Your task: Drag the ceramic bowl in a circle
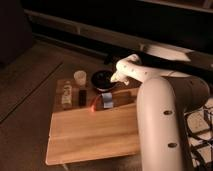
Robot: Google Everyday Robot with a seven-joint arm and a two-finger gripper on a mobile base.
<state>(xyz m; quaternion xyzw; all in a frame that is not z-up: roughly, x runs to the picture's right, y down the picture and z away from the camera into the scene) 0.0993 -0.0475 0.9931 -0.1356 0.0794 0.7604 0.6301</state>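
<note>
The ceramic bowl (pixel 101 79) is round, dark and glossy, and sits at the far edge of the wooden table (pixel 90 132), right of the small white cup (pixel 79 77). My gripper (pixel 116 79) hangs at the end of the white arm (pixel 150 72), at the bowl's right rim. The fingers show apart below the arm's wrist, which hides the bowl's right side.
A blue-grey packet (pixel 106 99) lies just in front of the bowl. A clear bottle (pixel 66 94) and a dark small item (pixel 82 96) lie at the table's left. A red-orange thing (pixel 92 106) sits beside the packet. My white arm's body (pixel 160 125) covers the table's right side.
</note>
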